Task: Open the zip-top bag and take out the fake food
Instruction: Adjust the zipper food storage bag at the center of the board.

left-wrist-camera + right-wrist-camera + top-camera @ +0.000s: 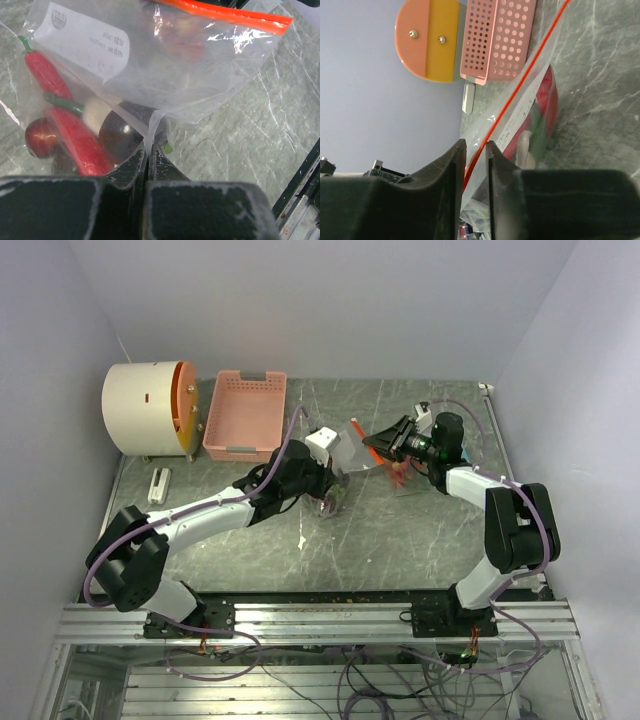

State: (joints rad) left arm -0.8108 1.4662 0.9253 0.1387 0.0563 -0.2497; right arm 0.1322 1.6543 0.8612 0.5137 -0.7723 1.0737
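Holds the zip-top bag (362, 445) stretched between both arms over the tabletop (420, 540), toward the far edge and a little right of the middle. Pinches a lower fold of the clear plastic with the left gripper (148, 150), pressed tight on it. Clamps the orange zip rim (225, 15) with the right gripper (476, 147), closed down to a thin gap filled by the strip. Carries the fake food (75, 135) inside the bag, sunk to the low end just beside the left gripper: red chillies with green stems, a dark purple piece, a small red round one. Shows more red and green through the plastic in the right wrist view. Shows the bag's low end just below the left gripper in the top view. Leaves the pink basket (245, 415) at the far edge, left of the bag and apart from it, just beside a cream drum (150, 408) in the far left corner. Leaves a small white piece (159, 484) along the left edge, close in front of the cream drum.
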